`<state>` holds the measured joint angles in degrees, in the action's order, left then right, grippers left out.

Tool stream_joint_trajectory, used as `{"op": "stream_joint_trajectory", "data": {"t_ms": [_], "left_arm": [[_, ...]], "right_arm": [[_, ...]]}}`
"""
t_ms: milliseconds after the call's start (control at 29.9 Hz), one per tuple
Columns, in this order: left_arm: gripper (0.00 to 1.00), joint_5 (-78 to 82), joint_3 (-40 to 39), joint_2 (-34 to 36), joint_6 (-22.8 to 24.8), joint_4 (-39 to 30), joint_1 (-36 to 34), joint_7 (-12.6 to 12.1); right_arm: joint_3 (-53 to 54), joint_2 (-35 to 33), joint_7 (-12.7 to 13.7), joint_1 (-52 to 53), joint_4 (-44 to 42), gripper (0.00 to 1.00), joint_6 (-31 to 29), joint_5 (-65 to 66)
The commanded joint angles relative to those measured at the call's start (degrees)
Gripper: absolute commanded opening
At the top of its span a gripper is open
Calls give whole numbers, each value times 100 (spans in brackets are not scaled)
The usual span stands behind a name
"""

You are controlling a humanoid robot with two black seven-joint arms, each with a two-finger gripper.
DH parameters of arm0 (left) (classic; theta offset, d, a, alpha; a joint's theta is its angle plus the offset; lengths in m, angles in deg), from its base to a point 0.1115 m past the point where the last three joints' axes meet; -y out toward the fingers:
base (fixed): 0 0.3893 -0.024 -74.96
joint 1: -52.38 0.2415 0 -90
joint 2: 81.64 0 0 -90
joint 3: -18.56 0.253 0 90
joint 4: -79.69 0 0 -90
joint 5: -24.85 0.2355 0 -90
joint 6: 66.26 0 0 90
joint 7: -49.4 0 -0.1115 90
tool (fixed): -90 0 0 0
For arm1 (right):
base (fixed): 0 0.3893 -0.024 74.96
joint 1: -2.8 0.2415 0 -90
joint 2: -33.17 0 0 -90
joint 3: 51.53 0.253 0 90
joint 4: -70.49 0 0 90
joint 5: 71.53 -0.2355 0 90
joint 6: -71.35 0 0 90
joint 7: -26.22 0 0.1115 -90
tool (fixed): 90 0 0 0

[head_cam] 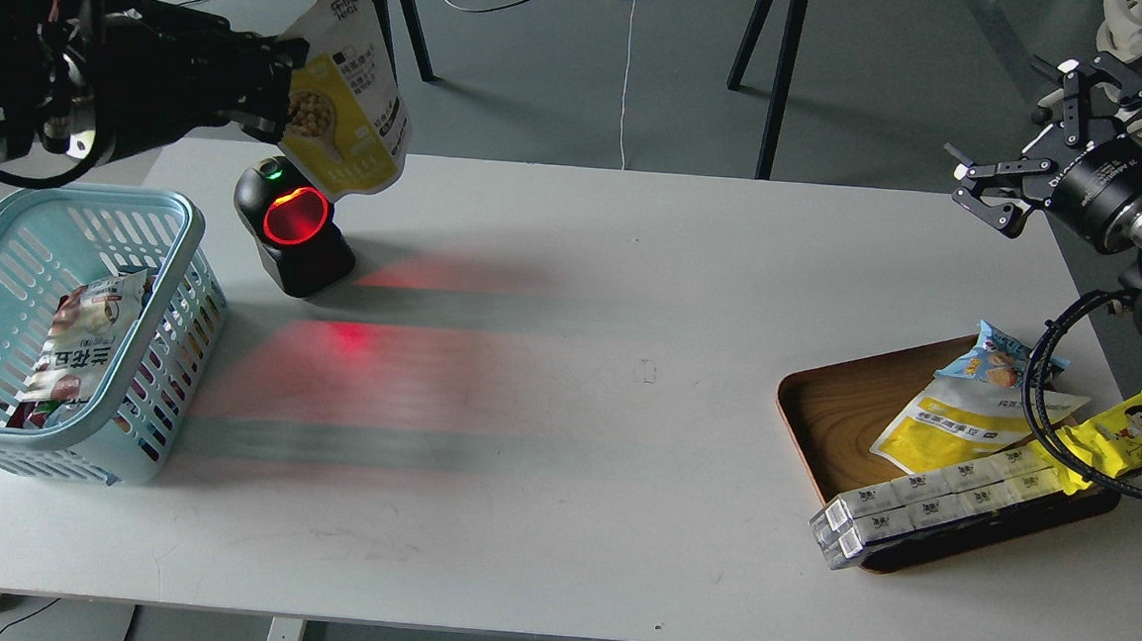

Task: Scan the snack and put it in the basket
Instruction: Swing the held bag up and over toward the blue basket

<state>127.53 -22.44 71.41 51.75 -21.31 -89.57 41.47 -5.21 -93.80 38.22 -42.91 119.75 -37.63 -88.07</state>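
My left gripper [283,85] is shut on the snack [352,99], a yellow-and-white pouch picturing beige balls. It holds the pouch in the air above the black scanner [294,229], whose round window glows red. The light blue basket [155,226] stands at the table's left edge, below and left of the pouch, with other snack packs inside. My right gripper [1038,136] is open and empty, high above the table's far right corner.
A brown wooden tray [828,416] at the right holds a flat yellow-and-white pouch [961,424], a blue pack, a long clear box [926,506] and a bright yellow cartoon-face wrapper [1135,424]. Red scanner light falls on the white table [561,479].
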Motion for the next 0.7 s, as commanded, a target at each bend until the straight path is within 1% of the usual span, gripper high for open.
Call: {"op": "stream_joint_trajectory", "data": {"t_ms": [0,134,268,368,468,669], "left_arm": [[0,-81,-539,242,0,1,-43,185],[0,-239,-830,698,0,18,-43,475],[0,-547,-848,1269,0,62,-43,686],[0,-749,-831,1691,0,167,-35,915],[0,-776,-761,1991,0,369,-17,1170],[0,-776,-410,2272,0,975,-8,1583]], "right_arm": [[0,32,-4,9,-4,97,0,-7],[0,50,-4,18,-4,97,0,2],[0,50,4,18,-4,97,0,2],[0,50,-4,18,-4,97,-9,2],[0,50,-4,18,-4,97,-9,2],[9,50,-4,27,-4,97,-9,2]]}}
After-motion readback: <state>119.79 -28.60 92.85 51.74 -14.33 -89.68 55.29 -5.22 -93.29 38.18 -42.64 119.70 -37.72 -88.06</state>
